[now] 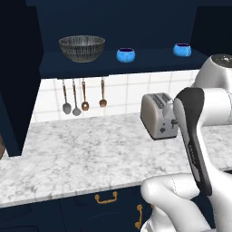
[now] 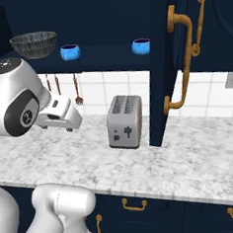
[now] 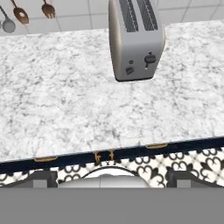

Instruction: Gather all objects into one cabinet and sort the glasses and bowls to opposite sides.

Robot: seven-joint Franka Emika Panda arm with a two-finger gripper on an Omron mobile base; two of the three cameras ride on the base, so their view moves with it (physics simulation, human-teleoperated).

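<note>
Above the marble counter (image 3: 65,109), in the hand view, we see the gripper (image 3: 112,177) with its jaws spread wide, the two dark finger tips (image 3: 41,178) far apart at the bottom of that view, holding nothing and touching nothing. It looks down past the counter's front edge, with the silver toaster (image 3: 135,39) standing toward the back edge by the tiled wall. Up in the navy wall cabinet (image 1: 113,68), the single shelf carries three things: the wide grey striped bowl (image 1: 82,48) toward the shelf's left end, one squat blue cup (image 1: 125,55) near the middle just right of the bowl and apart from it, and a second blue cup (image 1: 182,50) well off toward the right end. All three stand upright near the shelf's front edge. The cabinet's right door (image 2: 183,58) hangs open with its gold handle showing. Under the shelf, a row of utensils (image 1: 81,97) hangs against the tiles.
</note>
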